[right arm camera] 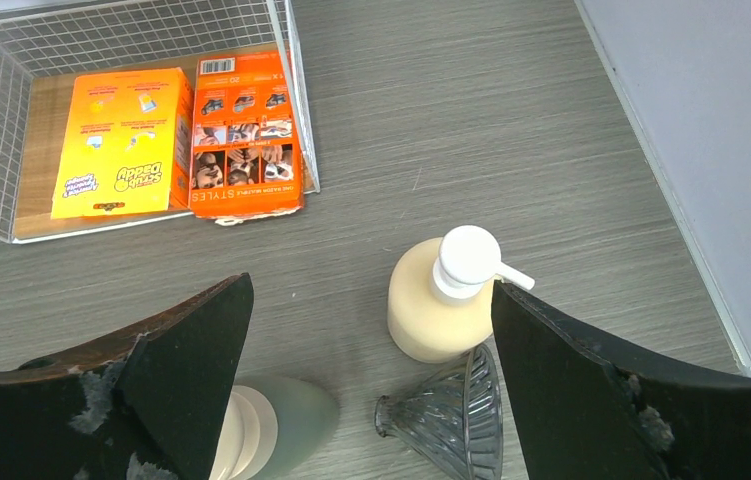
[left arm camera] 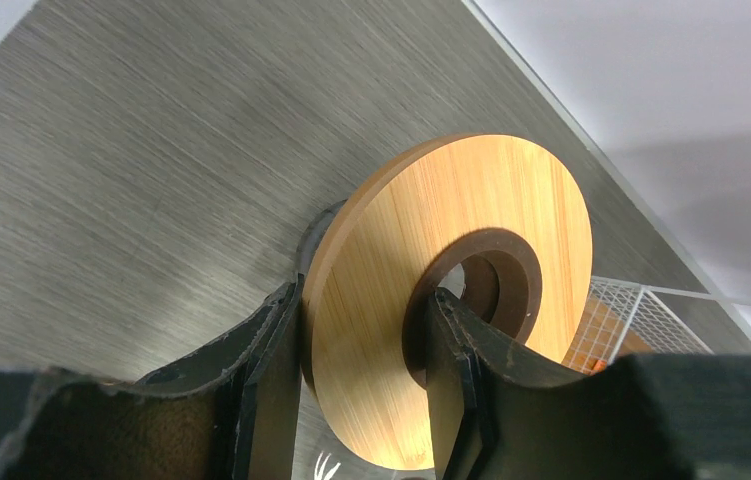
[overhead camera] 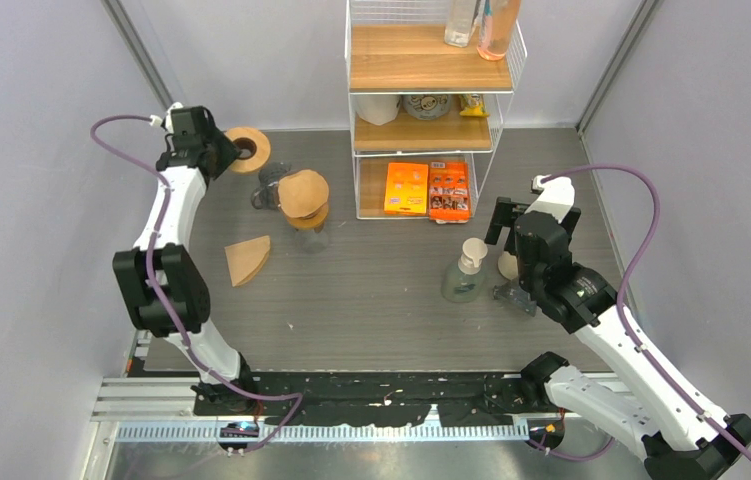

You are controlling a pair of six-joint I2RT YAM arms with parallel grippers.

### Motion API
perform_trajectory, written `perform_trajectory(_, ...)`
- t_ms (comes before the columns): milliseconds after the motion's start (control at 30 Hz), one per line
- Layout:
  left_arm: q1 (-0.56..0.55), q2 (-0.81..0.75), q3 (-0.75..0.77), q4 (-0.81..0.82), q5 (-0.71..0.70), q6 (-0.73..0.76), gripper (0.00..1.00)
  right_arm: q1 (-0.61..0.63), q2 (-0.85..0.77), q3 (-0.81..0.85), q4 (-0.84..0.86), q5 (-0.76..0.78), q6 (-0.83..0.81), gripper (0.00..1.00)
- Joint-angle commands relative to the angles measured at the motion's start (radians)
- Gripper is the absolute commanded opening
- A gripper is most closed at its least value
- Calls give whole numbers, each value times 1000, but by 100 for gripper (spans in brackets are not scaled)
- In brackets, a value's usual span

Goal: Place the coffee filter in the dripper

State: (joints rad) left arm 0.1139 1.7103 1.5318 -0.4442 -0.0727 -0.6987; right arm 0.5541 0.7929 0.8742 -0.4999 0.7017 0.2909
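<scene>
Left gripper (left arm camera: 366, 335) is partly closed on a round wooden disc with a dark brown ring at its centre hole (left arm camera: 491, 210). One finger (left arm camera: 271, 370) presses the disc's back face near the rim. The other (left arm camera: 456, 360) sits at the ring. The disc stands tilted on edge between them, over the grey wood-grain table (left arm camera: 131, 150). It clears the surface.

Overhead, the left arm runs up the left side of the frame, elbow folded low, wrist at upper left.

Right gripper (right arm camera: 371, 288) has its jaws spread wide and holds nothing. It hangs above a clear ribbed glass dripper (right arm camera: 446, 415) at lower centre of the wrist view. The dripper appears to lie on its side.

A cream pump bottle (right arm camera: 431, 305) stands just behind the dripper, and a pale green soap bottle (right arm camera: 286, 420) is near its left.

Overhead, the right arm climbs from the lower right corner, wrist bent over the bottles.

A flat brown paper coffee filter (overhead camera: 248, 259) lies on the table left of centre. It is well apart from the dripper and from both grippers.

A white wire shelf rack (overhead camera: 354, 150) at upper centre holds two orange boxes (overhead camera: 427, 189) on its bottom tier.
</scene>
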Motion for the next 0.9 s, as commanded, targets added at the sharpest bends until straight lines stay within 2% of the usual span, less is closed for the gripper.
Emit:
perform_trajectory(0,3,48,100,53,37,-32,17,-2,4,35,13,14,12,95)
perform_trajectory(167,3,124,135,50,68,-17,19,-2,11,37,5,9,23,96)
perform_trajectory(433,-2,243,247,-20,204,72,22,-2,29,42,2,-3,30,96)
perform_trajectory(633,-27,282,293,-67,189,152,25,-2,34,45,-8,-5,33,95)
perform_trajectory(700,-32,305,328,-107,187,191,28,-2,33,42,-7,-3,27,96)
perform_trajectory(867,-34,374,436,-226,190,257,28,-2,25,36,-9,4,18,95)
